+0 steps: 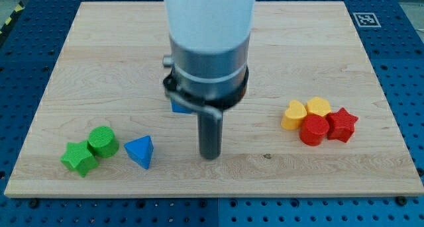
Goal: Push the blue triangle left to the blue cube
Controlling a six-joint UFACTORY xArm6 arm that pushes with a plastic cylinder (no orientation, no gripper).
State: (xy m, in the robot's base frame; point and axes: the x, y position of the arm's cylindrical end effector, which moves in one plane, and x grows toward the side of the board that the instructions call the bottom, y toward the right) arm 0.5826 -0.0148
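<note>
1. Eight blocks show on the wooden worktop (298, 48), in three groups well apart from one another.
2. My end effector is a straight dark rod with nothing that opens or closes; it holds nothing. My tip (210, 155) rests on bare wood near the view's bottom, about midway across the board.
3. The blue triangle (140, 151) lies to the view's left of my tip, near it but not touching, with open wood between the two.
4. The blue cube (179, 108) is mostly hidden behind my arm's grey collar; only a small blue corner shows at the collar's lower left edge. It sits toward the view's top from the triangle and slightly to the view's right of it.
5. Just to the view's left of the triangle stand a green cylinder (103, 141) and a green star (79, 158), the two touching each other. The cylinder is close beside the triangle with a narrow gap.
6. At the view's right, well apart from my tip, a tight cluster sits together: a yellow heart (293, 114), a second yellow block (318, 106) whose shape I cannot make out, a red cylinder (313, 130) and a red star (342, 124).
7. Between the triangle and the cube, there is only open wood.
</note>
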